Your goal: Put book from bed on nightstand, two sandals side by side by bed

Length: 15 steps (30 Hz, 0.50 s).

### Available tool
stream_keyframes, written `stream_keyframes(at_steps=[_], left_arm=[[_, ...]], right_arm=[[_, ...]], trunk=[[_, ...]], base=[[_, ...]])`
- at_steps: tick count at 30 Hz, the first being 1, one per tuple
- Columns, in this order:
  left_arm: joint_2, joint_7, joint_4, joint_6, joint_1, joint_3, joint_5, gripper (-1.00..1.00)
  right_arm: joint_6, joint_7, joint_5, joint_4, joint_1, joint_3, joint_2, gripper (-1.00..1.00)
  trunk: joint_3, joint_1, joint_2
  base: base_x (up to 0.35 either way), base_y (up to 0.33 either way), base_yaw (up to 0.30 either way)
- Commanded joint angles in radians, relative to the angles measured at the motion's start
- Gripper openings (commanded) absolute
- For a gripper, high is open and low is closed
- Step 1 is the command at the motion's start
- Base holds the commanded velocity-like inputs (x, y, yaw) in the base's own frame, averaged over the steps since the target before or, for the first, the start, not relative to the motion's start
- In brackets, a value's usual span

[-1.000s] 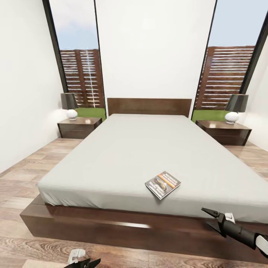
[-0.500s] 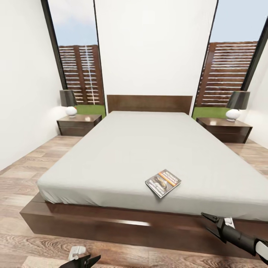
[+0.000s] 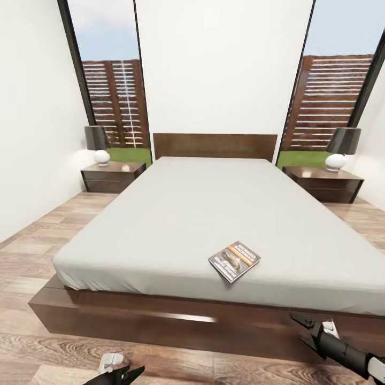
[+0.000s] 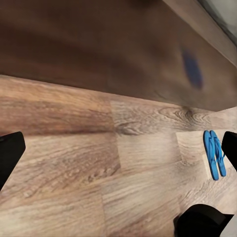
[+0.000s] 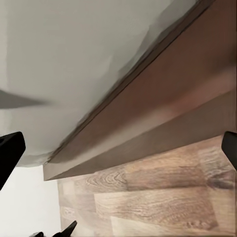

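Note:
The book (image 3: 234,260), dark with an orange band, lies flat on the grey mattress of the bed (image 3: 203,214), near its foot edge and right of centre. My right gripper (image 3: 297,326) hangs open in front of the bed's dark frame, below and right of the book and apart from it. Its fingers (image 5: 10,150) stand wide apart over the frame's edge. My left gripper (image 3: 127,373) is low over the floor at the bed's foot, and its fingers (image 4: 9,154) are spread with nothing between them. The two blue sandals (image 4: 214,153) lie side by side on the planks near the frame.
A dark nightstand (image 3: 112,176) with a lamp (image 3: 99,145) stands left of the headboard, another nightstand (image 3: 323,182) with a lamp (image 3: 339,149) to the right. Wood-plank floor runs along both sides of the bed. Tall windows flank the white back wall.
The whole view has tilted slightly, so the room sits a little higher in the picture. My right gripper has sunk lower against the bed frame. The book has not moved.

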Motion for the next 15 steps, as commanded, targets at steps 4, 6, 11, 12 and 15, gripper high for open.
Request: stream_keyframes(at_steps=[4,6,11,12,15], left_arm=[[0.0,-0.002,0.0,-0.007,-0.001,0.004,-0.003,1.0],[-0.001,-0.002,-0.003,-0.007,-0.001,0.004,-0.003,1.0],[-0.001,-0.002,-0.011,-0.007,-0.001,0.004,-0.003,1.0],[-0.001,-0.002,-0.013,-0.007,-0.001,0.004,-0.003,1.0],[-0.007,0.003,-0.008,-0.002,0.005,0.01,-0.002,1.0]], right_arm=[[-0.023,0.003,-0.002,0.008,0.016,-0.003,0.013,1.0],[-0.046,0.003,-0.001,0.01,0.03,-0.003,0.017,1.0],[-0.105,0.002,-0.001,0.012,0.061,-0.004,0.026,1.0],[-0.119,0.003,-0.002,0.012,0.07,-0.004,0.028,1.0],[-0.128,-0.002,0.004,0.014,0.081,0.002,0.036,1.0]], trunk=[[-0.002,0.0,0.0],[-0.002,0.0,0.0],[-0.002,0.0,0.0],[-0.002,0.0,0.0],[-0.002,0.0,0.0]], base=[[0.0,0.0,0.0],[0.0,0.0,0.0],[0.0,0.0,0.0],[0.0,0.0,0.0],[0.0,0.0,0.0]])
